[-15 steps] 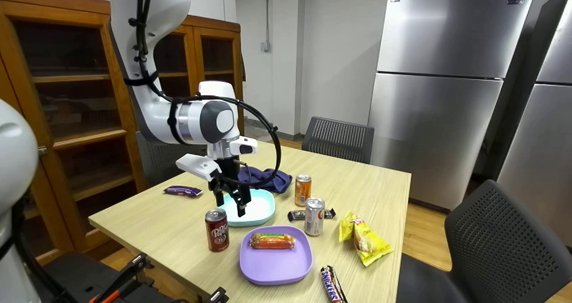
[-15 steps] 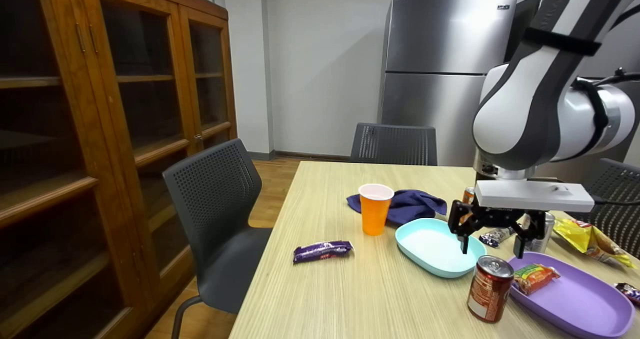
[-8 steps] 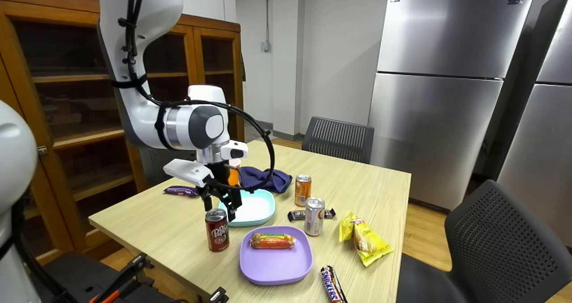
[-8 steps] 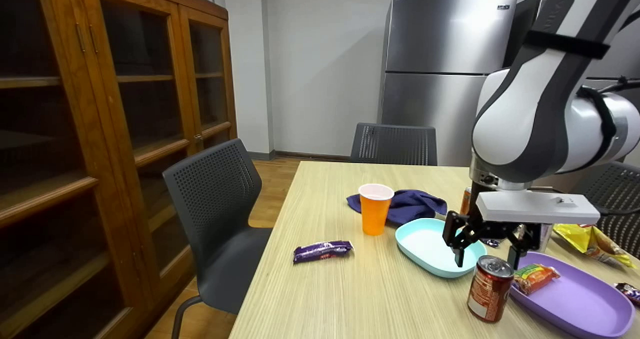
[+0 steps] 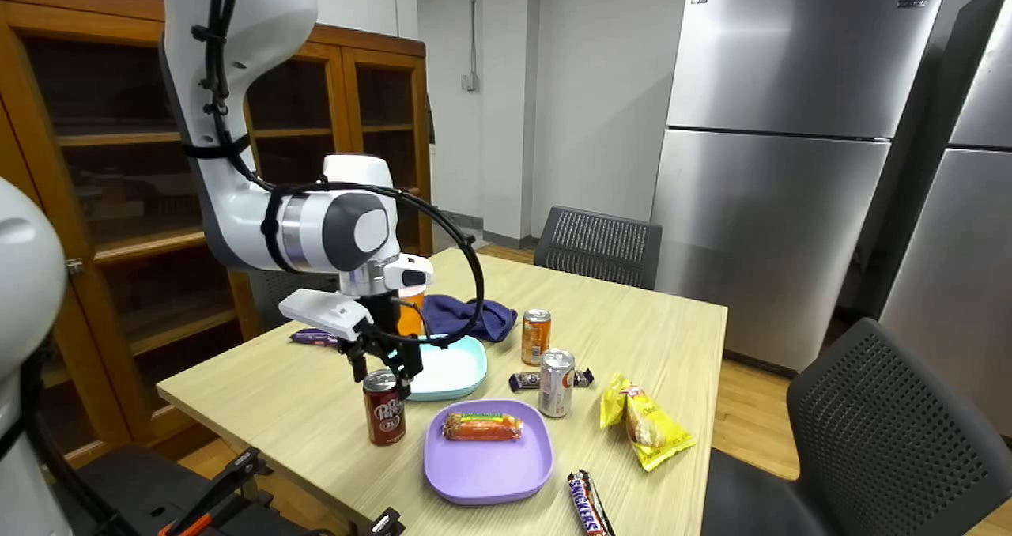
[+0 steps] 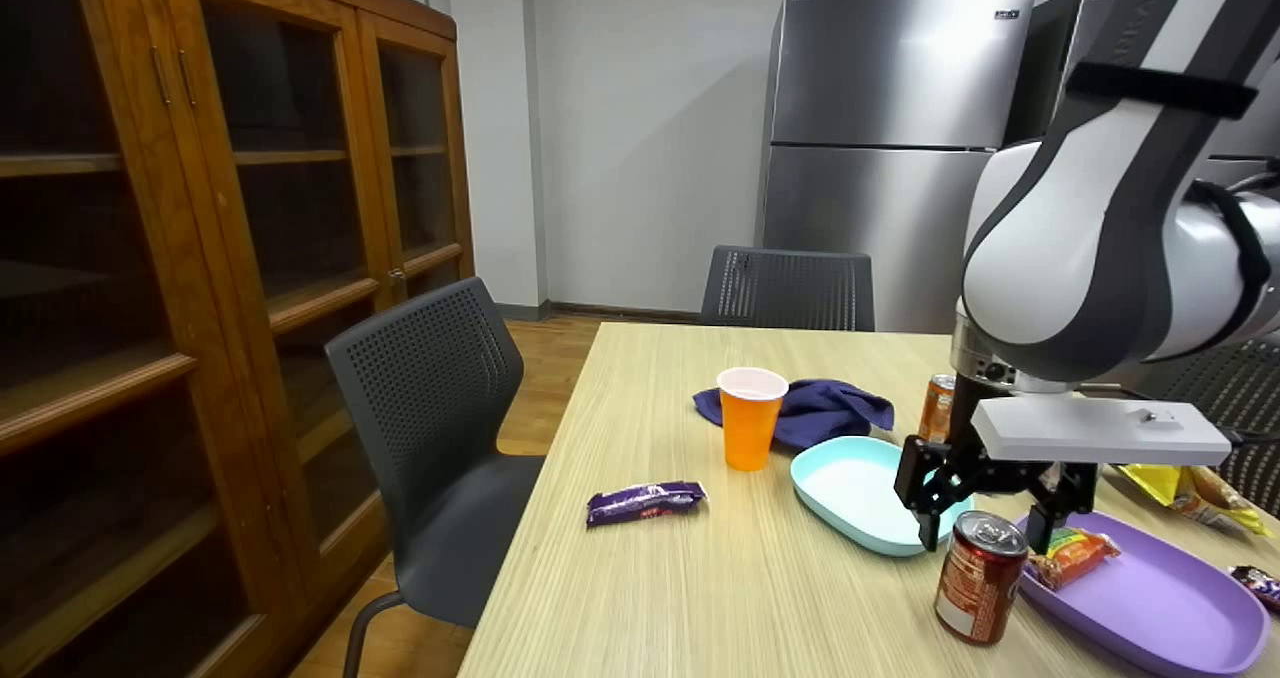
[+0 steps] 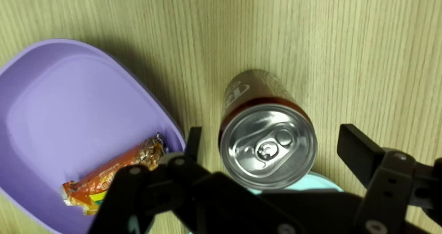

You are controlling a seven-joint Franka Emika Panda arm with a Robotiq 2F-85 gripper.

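pointing down, the claw [image 6: 986,538] hangs close to the red can [image 5: 384,413]; its jaws stand wide.

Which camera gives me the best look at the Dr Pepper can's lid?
The wrist view: it looks down on the Dr Pepper can, the whole lid large and appearing between the open jaws. Both exterior views show the can upright, but its lid small and slanted; in an exterior view its logo faces the camera.
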